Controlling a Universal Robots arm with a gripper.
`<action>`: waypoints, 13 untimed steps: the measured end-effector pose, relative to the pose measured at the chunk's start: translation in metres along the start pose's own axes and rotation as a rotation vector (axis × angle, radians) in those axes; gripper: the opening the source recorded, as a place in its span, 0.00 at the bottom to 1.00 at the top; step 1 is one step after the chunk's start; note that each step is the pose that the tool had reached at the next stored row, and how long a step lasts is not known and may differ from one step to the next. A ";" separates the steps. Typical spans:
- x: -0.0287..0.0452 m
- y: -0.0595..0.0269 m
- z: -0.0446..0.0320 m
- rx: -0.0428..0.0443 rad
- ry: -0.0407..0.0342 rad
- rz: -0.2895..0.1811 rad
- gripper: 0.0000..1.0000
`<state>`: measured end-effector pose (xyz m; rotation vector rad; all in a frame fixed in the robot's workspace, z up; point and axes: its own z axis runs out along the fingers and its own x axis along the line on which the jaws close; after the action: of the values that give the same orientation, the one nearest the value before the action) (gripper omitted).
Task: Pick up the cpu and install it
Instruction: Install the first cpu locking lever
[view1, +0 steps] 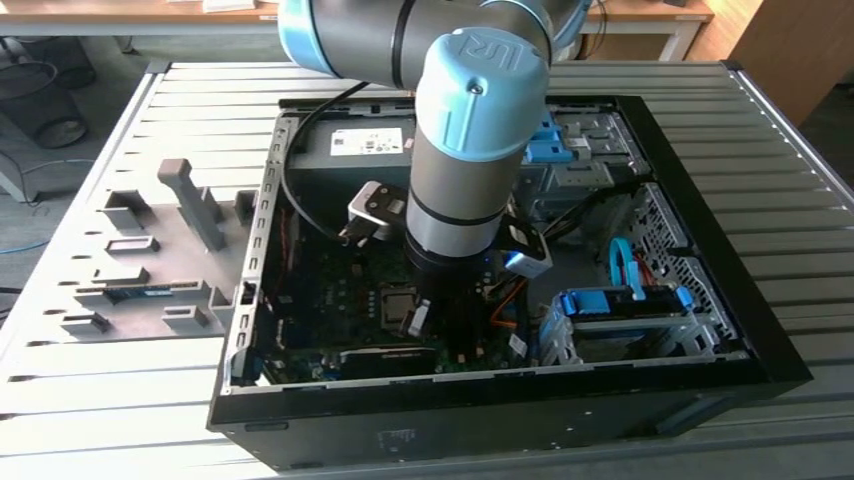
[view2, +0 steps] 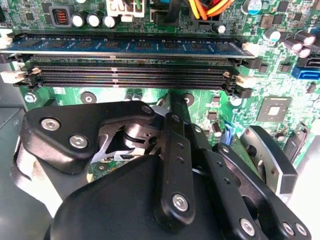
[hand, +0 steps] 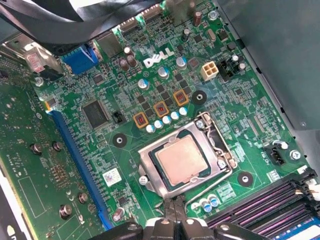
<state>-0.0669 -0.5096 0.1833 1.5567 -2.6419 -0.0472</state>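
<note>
In the exterior view the arm reaches straight down into the open computer case (view1: 694, 330), and the gripper (view1: 447, 335) hangs low over the motherboard (view1: 334, 290), just beside the square socket (view1: 396, 303).

In the second wrist view the black fingers (view2: 172, 150) look pressed together with nothing between them, though the gripper body hides their tips, so I say this with some doubt. The memory stick (view2: 125, 46) sits in its slot beyond.

In the first wrist view the cpu (hand: 181, 160) already lies flat in its socket frame (hand: 148, 161), under the metal bracket. It lies just ahead of the gripper (hand: 175, 220), whose fingertips (hand: 170, 210) point towards its near edge without touching it.
</note>
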 end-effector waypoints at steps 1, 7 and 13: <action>0.0000 0.0000 0.0000 0.0000 0.0000 0.000 0.10; 0.0003 0.0007 -0.0025 -0.0010 -0.0059 0.001 0.10; 0.0008 0.0013 -0.0101 -0.0013 -0.0071 0.001 0.10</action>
<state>-0.0676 -0.5095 0.1934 1.5578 -2.6475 -0.0545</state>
